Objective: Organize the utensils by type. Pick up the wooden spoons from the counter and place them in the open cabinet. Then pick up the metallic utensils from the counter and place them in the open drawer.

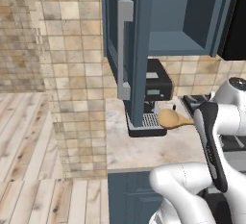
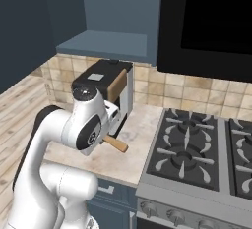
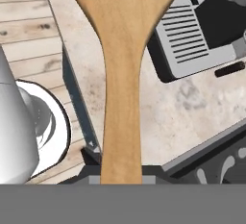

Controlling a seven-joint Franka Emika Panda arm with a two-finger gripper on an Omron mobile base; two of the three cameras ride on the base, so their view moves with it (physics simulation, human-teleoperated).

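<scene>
While you look along the hand, you see the wooden spoon [image 3: 122, 74] running straight up the middle: a pale, warm-grained handle that widens into a broad, rounded bowl at the top. Its handle goes down into the gripper [image 3: 121, 179] at the bottom edge, where the fingers pinch it, though the tips themselves are mostly hidden behind the wood. In the left base view the spoon's bowl [image 1: 172, 118] hangs in the air over the counter [image 1: 144, 148], just in front of the coffee machine [image 1: 151, 98], with the handle pointing back toward the arm. In the right base view you see only the handle end [image 2: 116, 144] poking out from behind the wrist, above the counter's middle.

Around it, the coffee machine stands against the tiled back wall, its grated drip tray [image 3: 185, 35] facing the counter's front edge. The open cabinet [image 1: 185, 16] sits above the machine, its shelf bare, and its door [image 1: 126, 50] swings out toward you, hanging in front of the machine's left side, with a grey bar handle [image 1: 124, 50] on it. The stove [image 2: 202, 149] borders the counter's right edge, its light grey grates just beside the spoon's handle end.
</scene>
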